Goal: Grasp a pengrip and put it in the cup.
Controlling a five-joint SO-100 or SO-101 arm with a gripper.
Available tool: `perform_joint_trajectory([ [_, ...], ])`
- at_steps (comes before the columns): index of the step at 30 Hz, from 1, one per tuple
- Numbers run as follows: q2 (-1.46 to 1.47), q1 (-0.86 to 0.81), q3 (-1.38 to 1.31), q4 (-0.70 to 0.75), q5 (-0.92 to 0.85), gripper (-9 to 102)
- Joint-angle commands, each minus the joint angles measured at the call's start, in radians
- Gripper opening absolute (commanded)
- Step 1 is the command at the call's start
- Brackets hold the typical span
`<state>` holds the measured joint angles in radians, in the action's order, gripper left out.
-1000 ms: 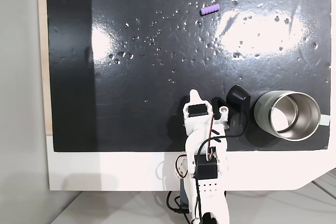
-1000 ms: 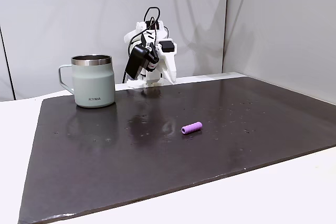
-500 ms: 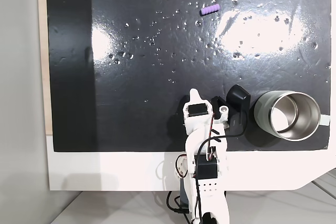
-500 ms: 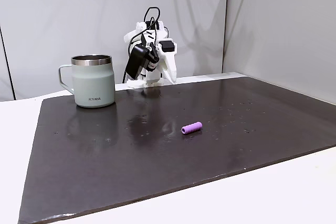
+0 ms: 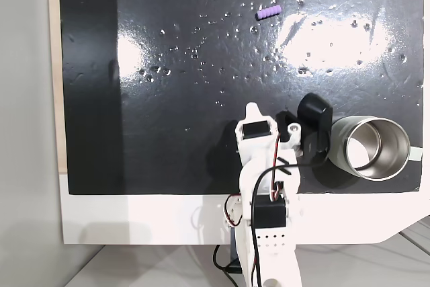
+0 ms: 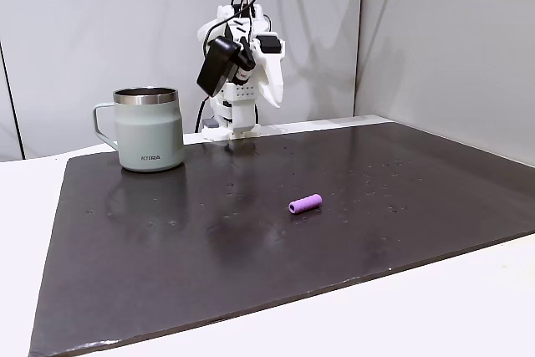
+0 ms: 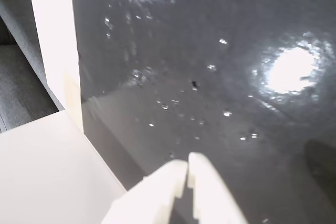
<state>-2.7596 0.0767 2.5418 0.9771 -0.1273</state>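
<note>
Whereas half a second ago the arm sat folded low over its base, it has now lifted and unfolded a little; nothing else on the bench has shifted.

Item 1, tool: white, seen at the bottom centre of the wrist view with its two tips pressed together and nothing between them. In a fixed view it hangs at upper centre, higher against the grey wall than before, pointing down. In the top-down fixed view its tip sits just above and right of the middle of the frame.

Item 2, bench: dark glossy mat on a white top, speckled with small bright marks (droplets or glare, cannot tell which).

Item 3, cup: grey-green wall, steel rim, handle to the left of frame, upright at centre left. In the top-down fixed view it stands at lower right, just beside the arm, shiny inside, empty.

Item 4, pengrip: light purple, ribbed, lying on its side right of centre. In the top-down fixed view it lies near the top edge, well apart from arm and cup.

Reading: the lift looks like the start of the reach; the grasp itself is not yet begun, and the tool must spread before it can take the pengrip.
</note>
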Motion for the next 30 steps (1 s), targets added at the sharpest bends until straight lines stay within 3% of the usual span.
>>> perform_joint_trajectory([
  [1,0.247,-0.04,-0.298,-0.029,-0.005,0],
  [12,0.792,-0.087,-0.9,0.135,0.029,8],
  [19,1.011,-0.063,-1.075,0.222,0.061,17],
  [30,1.497,-0.069,-1.577,0.482,0.144,23],
])
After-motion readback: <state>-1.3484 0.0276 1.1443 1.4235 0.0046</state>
